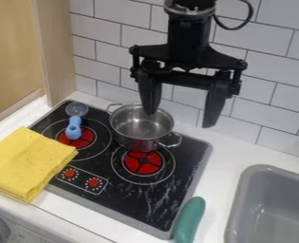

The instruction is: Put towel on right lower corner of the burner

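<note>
"Reading from the left, what do I have to move?"

"The folded yellow towel (28, 161), lying over the left front of the burner (142, 204) and onto the desk (218, 182), near the desk's front edge. Note the layers: a shallow pinch would likely lift only the uppermost and unfold the rest, and a forward tug could draw the cloth over the edge."

"And beside it?"

"A blue utensil (73, 129) on the rear left ring, near the towel. A low approach from behind might knock it. Next, the metal pot (139, 124), whose handles project; a trailing cloth could snag there."

"Where is my claw (179, 120)?"

"Above the pot's right side, before the tiled wall (275, 76). Its fingers are spread, with nothing between them. I would not descend here, since a fingertip could strike the rim, nor swing back, where the wall limits travel."

"Which path remains?"

"Forward of the pot, I judge, passing high over the burner's front. The black surface between the right ring and the target corner offers room. At that corner lies the green toy vegetable (190, 220); cloth set on it may tilt or roll it. Farther right, the grey sink (238, 201) awaits any overshoot."
</note>
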`<control>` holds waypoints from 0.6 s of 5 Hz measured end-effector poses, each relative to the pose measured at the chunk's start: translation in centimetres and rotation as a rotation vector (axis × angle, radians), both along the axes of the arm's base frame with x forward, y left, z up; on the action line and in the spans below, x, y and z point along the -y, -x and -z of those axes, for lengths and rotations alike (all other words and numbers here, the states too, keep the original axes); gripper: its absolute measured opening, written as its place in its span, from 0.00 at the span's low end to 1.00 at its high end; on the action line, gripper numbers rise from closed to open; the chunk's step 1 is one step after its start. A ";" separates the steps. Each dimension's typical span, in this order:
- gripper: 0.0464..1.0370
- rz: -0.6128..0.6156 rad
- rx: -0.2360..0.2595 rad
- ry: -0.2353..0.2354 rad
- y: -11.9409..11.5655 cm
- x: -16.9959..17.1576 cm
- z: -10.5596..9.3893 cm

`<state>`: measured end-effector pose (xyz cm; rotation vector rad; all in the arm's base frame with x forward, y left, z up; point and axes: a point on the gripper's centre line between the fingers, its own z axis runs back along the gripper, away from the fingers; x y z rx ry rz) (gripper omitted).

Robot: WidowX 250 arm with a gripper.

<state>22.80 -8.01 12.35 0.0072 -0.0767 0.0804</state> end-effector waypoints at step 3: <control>0.96 -0.128 -0.153 -0.056 2.0 -7.5 4.2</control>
